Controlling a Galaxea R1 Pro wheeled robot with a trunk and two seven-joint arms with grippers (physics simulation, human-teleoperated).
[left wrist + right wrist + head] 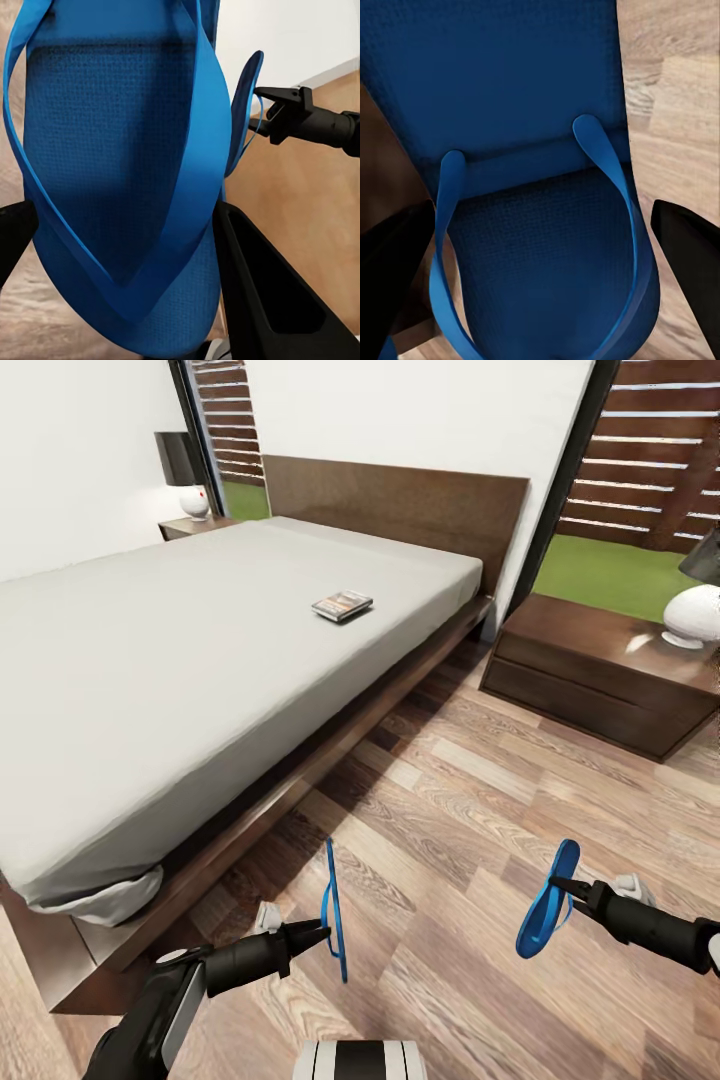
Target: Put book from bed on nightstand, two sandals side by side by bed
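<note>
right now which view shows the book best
The head view: the book lies flat on the bed's mattress, near the headboard, cover up. Both wrist views show blue sandals up close instead.

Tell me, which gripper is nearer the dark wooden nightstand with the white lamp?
The right gripper, holding a blue sandal, hangs over the floor below that nightstand. The left gripper is farther, by the bed frame.

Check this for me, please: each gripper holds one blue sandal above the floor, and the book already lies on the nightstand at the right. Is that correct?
Not quite. The book lies on the bed, not on the nightstand, as the head view shows. The rest holds: the left gripper and the right gripper each hold a blue sandal above the floor.
</note>
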